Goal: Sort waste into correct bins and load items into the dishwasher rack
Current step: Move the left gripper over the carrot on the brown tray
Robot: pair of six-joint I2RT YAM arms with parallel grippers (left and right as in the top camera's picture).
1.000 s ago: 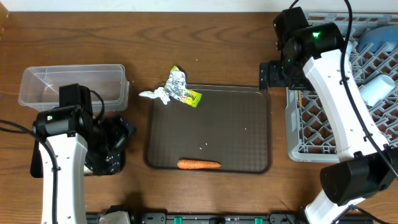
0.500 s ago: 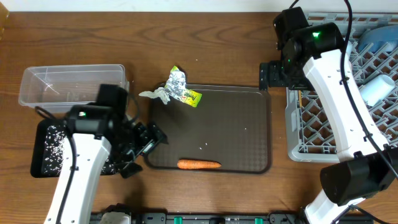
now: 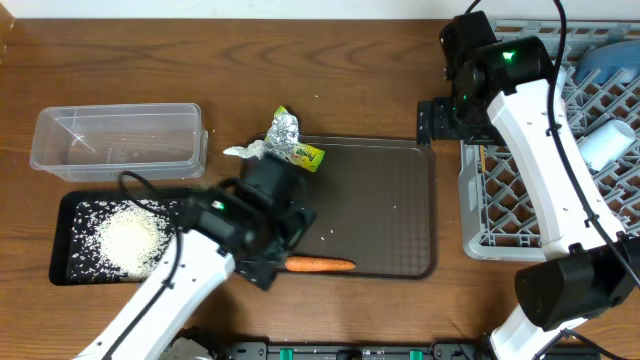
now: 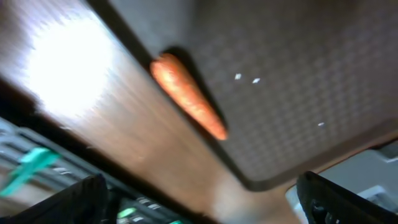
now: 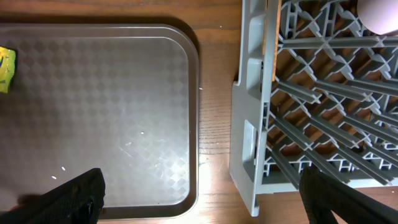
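The small orange carrot point(image 3: 320, 265) lies at the front edge of the dark brown serving tray point(image 3: 380, 200). My left gripper point(image 3: 278, 255) hovers open just left of the carrot, touching nothing. The left wrist view is blurred; it shows the carrot point(image 4: 186, 96) ahead of the left gripper point(image 4: 205, 214). White rice point(image 3: 125, 240) is heaped in the black tray point(image 3: 70, 215), and the clear tub point(image 3: 115, 140) stands behind it. Foil point(image 3: 286, 130), a yellow-green wrapper point(image 3: 309, 156) and white paper point(image 3: 246, 152) lie at the tray's back left corner. My right gripper point(image 3: 437, 122) hangs open and empty beside the grey rack point(image 3: 480, 200).
The rack holds a dark blue bowl point(image 3: 612, 58) and a pale cup point(image 3: 606, 148). The right wrist view shows the right gripper point(image 5: 205, 208) over the strip of bare table between the brown tray point(image 5: 124, 112) and the rack wall point(image 5: 249, 124). A few rice grains dot the tray.
My left arm swung right, from over the black tray to the brown tray's front left by the carrot, uncovering the rice heap. The right arm stayed still.
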